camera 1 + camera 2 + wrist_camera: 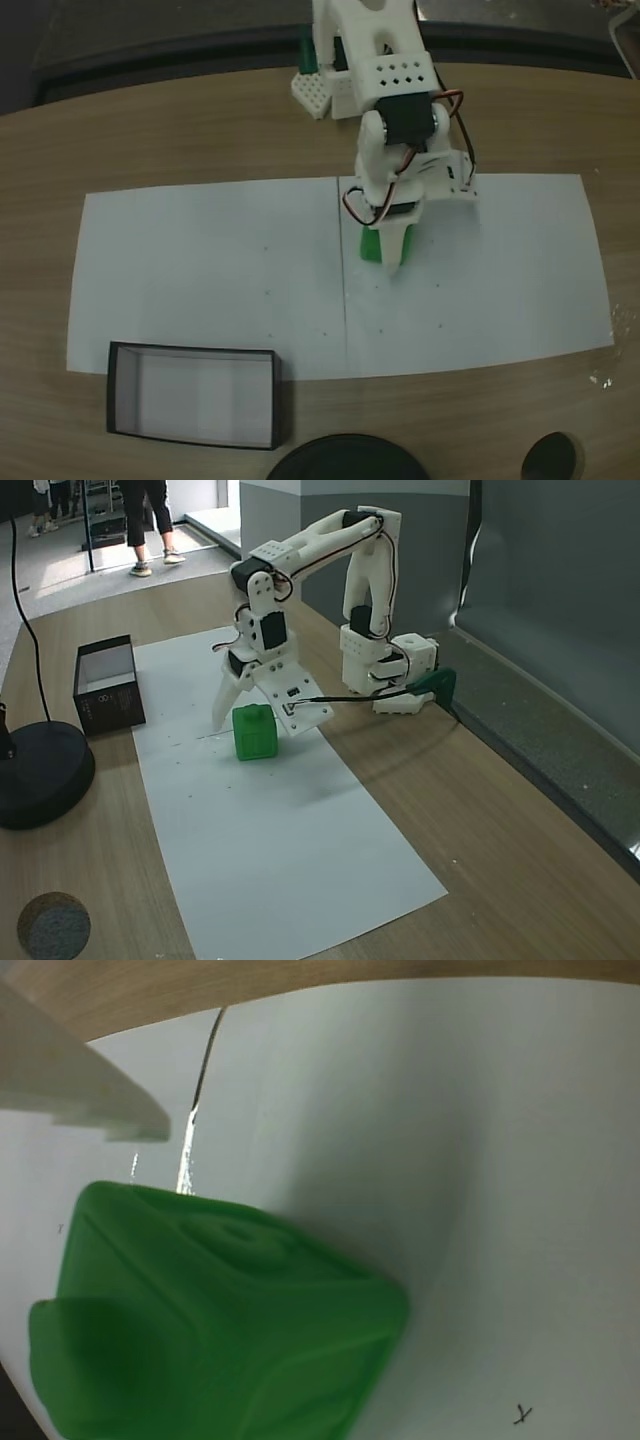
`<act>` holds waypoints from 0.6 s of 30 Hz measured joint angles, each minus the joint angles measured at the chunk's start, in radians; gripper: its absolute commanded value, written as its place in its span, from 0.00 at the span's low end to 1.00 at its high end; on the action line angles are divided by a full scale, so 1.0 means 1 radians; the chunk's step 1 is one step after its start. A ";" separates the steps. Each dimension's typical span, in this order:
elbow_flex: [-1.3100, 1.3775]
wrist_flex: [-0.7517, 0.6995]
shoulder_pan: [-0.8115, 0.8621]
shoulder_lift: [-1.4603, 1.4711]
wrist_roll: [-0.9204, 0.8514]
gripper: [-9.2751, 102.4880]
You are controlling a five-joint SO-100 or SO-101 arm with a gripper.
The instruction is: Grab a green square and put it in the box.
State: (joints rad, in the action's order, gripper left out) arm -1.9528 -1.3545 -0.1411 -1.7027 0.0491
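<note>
The green square (371,243) (255,732) stands on the white paper near the middle of the table. In the wrist view it looms at the lower left (220,1320), with a round knob on its upper face. My gripper (408,243) (265,720) hangs low right at the cube, open, its jaws spread wide. In a fixed view one finger (395,252) covers the cube's right side. A white finger (80,1085) shows above the cube in the wrist view. Whether a finger touches the cube I cannot tell. The box (192,395) (105,685), black-walled with a white floor, sits apart at the paper's corner.
White paper (200,270) (290,860) covers much of the wooden table. A round black disc (345,462) (40,770) lies beside the box, with a smaller dark disc (553,458) (52,925) further along. The arm's base (335,85) (385,660) stands at the table's edge. A person's legs (150,520) show in the background.
</note>
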 measured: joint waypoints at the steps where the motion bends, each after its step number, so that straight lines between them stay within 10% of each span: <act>1: 0.000 0.000 -0.002 0.000 0.000 0.45; 18: 0.000 0.029 -0.003 0.109 0.006 0.45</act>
State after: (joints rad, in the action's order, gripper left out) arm -1.9528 -1.3254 -0.1442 -1.5938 0.0552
